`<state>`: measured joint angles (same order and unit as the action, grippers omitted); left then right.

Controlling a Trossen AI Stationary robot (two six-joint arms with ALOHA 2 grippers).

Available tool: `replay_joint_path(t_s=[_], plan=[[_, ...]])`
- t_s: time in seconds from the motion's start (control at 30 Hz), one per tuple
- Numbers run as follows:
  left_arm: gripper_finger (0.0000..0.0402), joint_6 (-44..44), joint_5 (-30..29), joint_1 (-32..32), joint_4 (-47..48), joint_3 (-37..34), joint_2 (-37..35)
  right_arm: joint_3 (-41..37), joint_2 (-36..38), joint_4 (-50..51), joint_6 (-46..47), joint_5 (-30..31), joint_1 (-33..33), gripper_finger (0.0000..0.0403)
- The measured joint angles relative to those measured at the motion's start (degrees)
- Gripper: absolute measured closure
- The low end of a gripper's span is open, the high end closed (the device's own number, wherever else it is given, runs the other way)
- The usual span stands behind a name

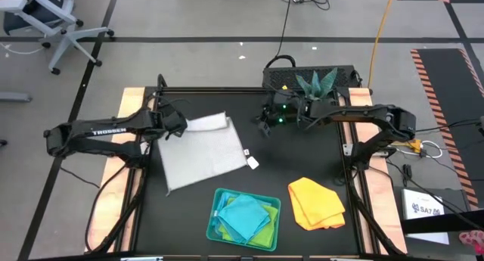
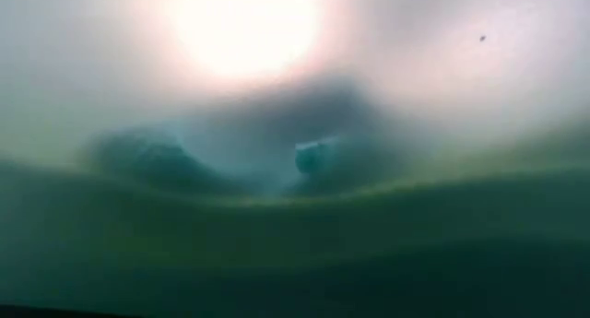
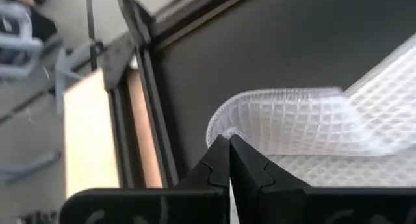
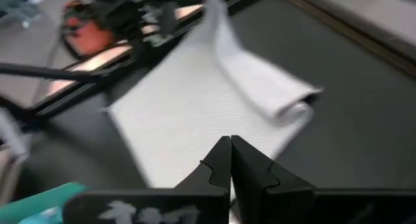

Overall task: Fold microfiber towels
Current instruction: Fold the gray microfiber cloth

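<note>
At the near edge of the table sits the teal tray (image 1: pixel 214 225), holding a turquoise towel (image 1: pixel 248 215) folded on top of a lime green towel (image 1: pixel 259 234). Just to the right of the tray, apart from it, the yellow-orange towel (image 1: pixel 315 203) lies folded on the dark table (image 1: pixel 302 151).

Farther back and left of centre, the grey-white towel (image 1: pixel 203 151) lies spread flat, turned a little askew, its long axis running from the near left corner toward the far right. Its far edge is rolled over into a fold. The left gripper (image 1: pixel 175 125) is closed on that towel's far left corner, pinching the lifted waffle-weave edge between its fingertips (image 3: pixel 229 141).

The right gripper (image 1: pixel 266 125) hovers at the far centre, fingers pressed together and holding nothing, well apart from the towel.
</note>
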<state>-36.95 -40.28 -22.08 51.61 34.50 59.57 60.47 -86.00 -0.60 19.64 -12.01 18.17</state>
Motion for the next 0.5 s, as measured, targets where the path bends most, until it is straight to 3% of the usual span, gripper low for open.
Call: replay_joint_path(t_s=[0.27,0.5], plan=[[0.0372,4.8,2.7,-6.5,-11.5,-6.0,0.0,0.0,-0.2,7.0,0.1,-3.4,-3.1,0.0403],[0.0357,16.4,-0.6,-9.4,-10.5,0.7,0.0,0.0,-5.8,6.3,-1.0,-4.8,-4.4,0.0403]])
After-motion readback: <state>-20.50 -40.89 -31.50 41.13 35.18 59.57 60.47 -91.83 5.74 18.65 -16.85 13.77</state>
